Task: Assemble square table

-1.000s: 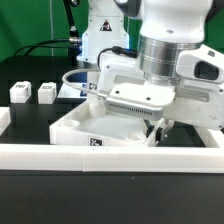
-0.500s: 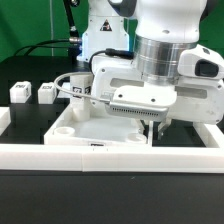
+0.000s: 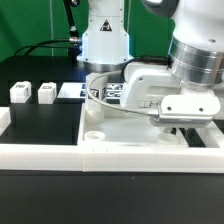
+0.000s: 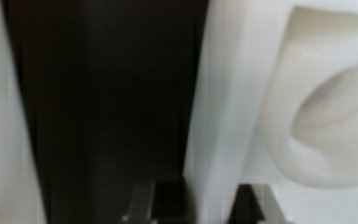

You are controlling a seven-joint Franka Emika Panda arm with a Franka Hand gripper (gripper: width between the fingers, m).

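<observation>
The table top (image 3: pixel 118 130) lay flat in the lower centre and lower right of the exterior frame, rim upward. Its near side was close against the border wall (image 3: pixel 40 156), which ran across the bottom of the frame. In the wrist view the table top (image 4: pixel 327 110) showed a curved recess beside a straight raised rim, with the black work surface (image 4: pixel 105 100) on the far side of that rim.

The gripper (image 3: pixel 177 128) stood over the right part of the table top, pointing down. In the wrist view the gripper (image 4: pixel 208 203) was clenched on the rim. One dark fingertip (image 4: pixel 163 203) sat on the outer face and the other on the inner face, and the white wall filled the gap between them.

The outer leg block (image 3: pixel 19 93) and the inner leg block (image 3: pixel 46 93) stood side by side at the middle left of the exterior frame. They were apart from each other and well apart from the table top, on the work surface (image 3: pixel 45 125). The marker board (image 3: pixel 72 91) lay flat just to the right of the inner leg block, behind the table top. The robot base (image 3: pixel 105 40) rose at the upper centre of the frame
</observation>
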